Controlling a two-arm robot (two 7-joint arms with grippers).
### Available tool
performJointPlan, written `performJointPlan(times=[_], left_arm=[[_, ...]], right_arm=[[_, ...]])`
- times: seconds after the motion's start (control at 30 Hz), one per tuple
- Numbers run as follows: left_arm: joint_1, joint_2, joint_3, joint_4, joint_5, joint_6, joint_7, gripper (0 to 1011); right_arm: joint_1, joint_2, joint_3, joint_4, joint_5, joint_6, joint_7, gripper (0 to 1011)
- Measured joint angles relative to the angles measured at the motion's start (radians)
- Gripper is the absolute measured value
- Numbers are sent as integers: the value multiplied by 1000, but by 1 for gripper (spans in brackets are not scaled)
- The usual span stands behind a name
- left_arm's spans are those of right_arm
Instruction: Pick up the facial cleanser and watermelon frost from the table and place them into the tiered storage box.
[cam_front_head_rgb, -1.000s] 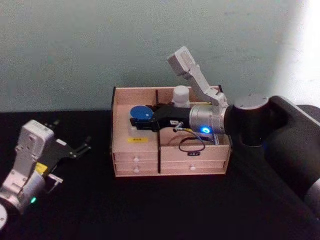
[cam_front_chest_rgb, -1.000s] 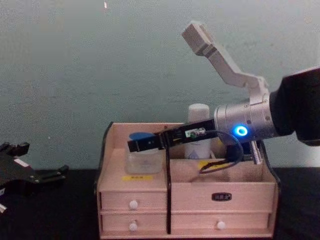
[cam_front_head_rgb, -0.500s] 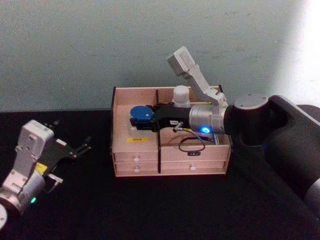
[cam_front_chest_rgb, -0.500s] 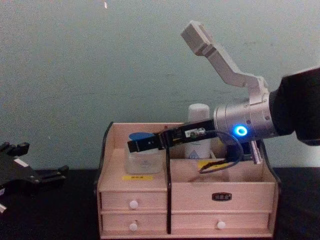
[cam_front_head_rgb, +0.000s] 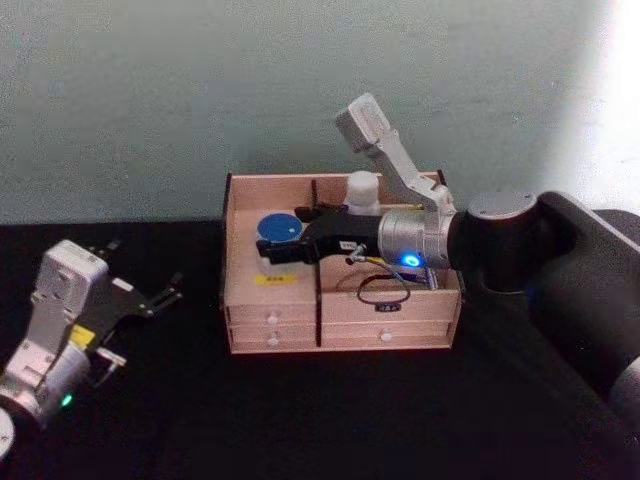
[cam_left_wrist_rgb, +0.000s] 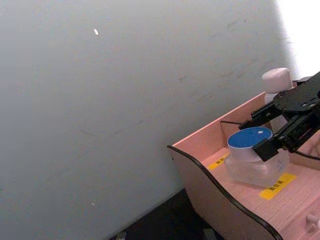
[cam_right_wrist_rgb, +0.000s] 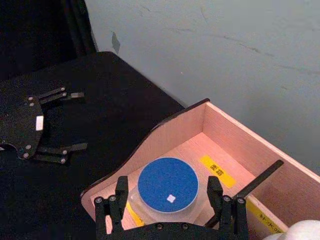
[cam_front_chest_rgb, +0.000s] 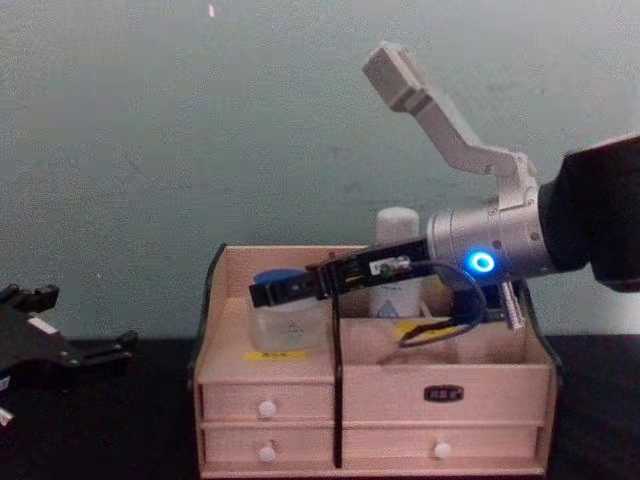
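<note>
The jar had moved a tiny bit since a second before. The blue-lidded jar (cam_front_head_rgb: 280, 226) sat a little farther to the robot's left and a little deeper in the tiered storage box (cam_front_head_rgb: 390, 335). In the chest view it also looked a touch lower. The right gripper (cam_right_wrist_rgb: 167, 186) had stayed in place, and its fingers had opened.

The jar was in the top left part of the box, on the wooden floor near a yellow label. The right gripper reached in over the box from the robot's right and sat around the jar, one side of it on each side of the jar. It had let go of the jar.

A white bottle (cam_front_head_rgb: 362, 188) stood upright in the back of the box, behind the right arm.

The left gripper (cam_front_head_rgb: 150, 297) rested low over the black table (cam_front_head_rgb: 300, 420), well away to the left of the box. Its fingers were spread wide and it held nothing.

I think the small shift meant the jar was being set down in its spot. Both things seemed to be in the box, so the job looked almost done. What was left, I guess, was for the right gripper to lift straight up, so it would not bump the jar or tip the bottle.
</note>
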Motion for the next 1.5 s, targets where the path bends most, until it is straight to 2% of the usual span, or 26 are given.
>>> performJointPlan(times=[0.57, 0.77, 0.9, 1.0, 1.13, 1.5], left_arm=[[0, 0, 0, 0, 0, 0, 0, 1001], [0, 0, 0, 0, 0, 0, 0, 1001], [0, 0, 0, 0, 0, 0, 0, 1001], [0, 0, 0, 0, 0, 0, 0, 1001], [0, 0, 0, 0, 0, 0, 0, 1001], [0, 0, 0, 0, 0, 0, 0, 1001]], right_arm=[[-7, 4, 4, -15, 3, 1, 0, 1004], [-38, 31, 21, -103, 21, 9, -4, 1004], [-69, 58, 41, -188, 42, 14, -25, 1004], [-85, 71, 52, -226, 54, 13, -37, 1004], [-117, 102, 76, -301, 75, 5, -69, 1004], [-190, 179, 138, -440, 104, -27, -155, 1004]])
